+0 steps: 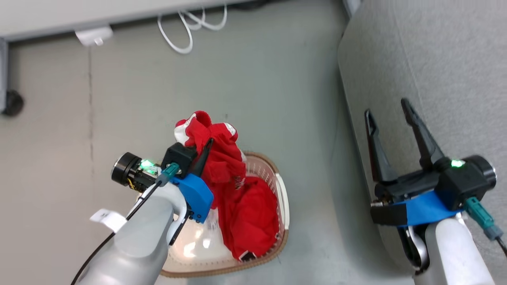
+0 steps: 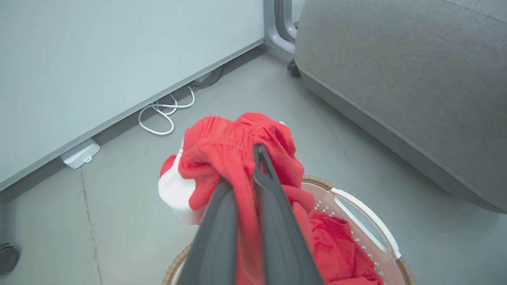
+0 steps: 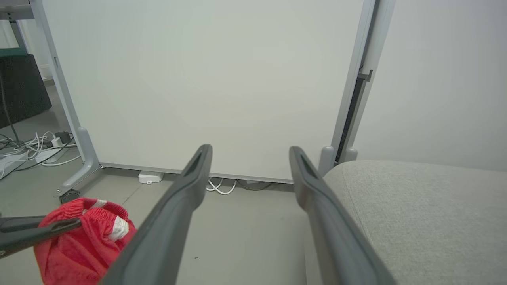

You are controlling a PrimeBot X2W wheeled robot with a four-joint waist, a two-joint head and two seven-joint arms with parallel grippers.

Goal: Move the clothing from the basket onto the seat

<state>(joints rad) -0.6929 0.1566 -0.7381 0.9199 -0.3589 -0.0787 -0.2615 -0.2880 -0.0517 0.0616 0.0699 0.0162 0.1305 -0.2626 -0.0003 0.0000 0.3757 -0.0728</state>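
Red clothing (image 1: 222,154) with white panels is bunched in my left gripper (image 1: 206,147), which is shut on it and holds it lifted above the basket (image 1: 282,186). In the left wrist view the red fabric (image 2: 233,146) wraps over the gripper's closed dark fingers (image 2: 269,186). More red clothing (image 1: 251,213) trails down into the cream basket, whose brown rim (image 2: 317,181) shows below. My right gripper (image 1: 390,114) stands open with nothing in it at the edge of the grey seat (image 1: 443,59). The right wrist view shows the lifted clothing (image 3: 85,237) at its lower left and the seat (image 3: 420,213) at right.
A white panel on castors (image 3: 206,79) stands behind the basket, with white cables (image 1: 190,27) and a white power block (image 1: 94,35) at its foot. A castor (image 1: 12,103) sits at far left. Grey floor (image 1: 277,79) lies between basket and seat.
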